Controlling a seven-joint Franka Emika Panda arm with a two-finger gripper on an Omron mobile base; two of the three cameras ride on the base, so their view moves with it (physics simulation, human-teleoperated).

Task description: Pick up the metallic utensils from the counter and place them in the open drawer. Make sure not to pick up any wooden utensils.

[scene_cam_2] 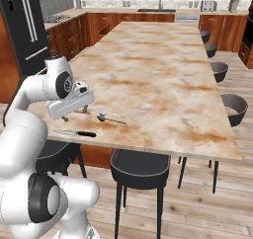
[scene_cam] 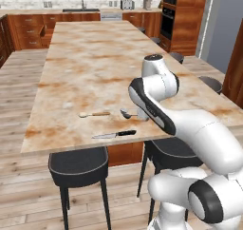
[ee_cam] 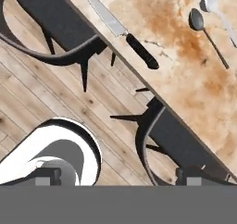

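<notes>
Four utensils are sitting near the front edge of the counter [scene_cam: 95, 67]: the knife [scene_cam: 114, 135] closest to the edge, with the two metal spoons [scene_cam: 127, 114] and the wooden spoon [scene_cam: 94, 114] just behind it. Gripper [ee_cam: 118, 174] hangs over the edge above a black stool [scene_cam: 78, 166], holding nothing; can't tell how wide it's spread.
</notes>
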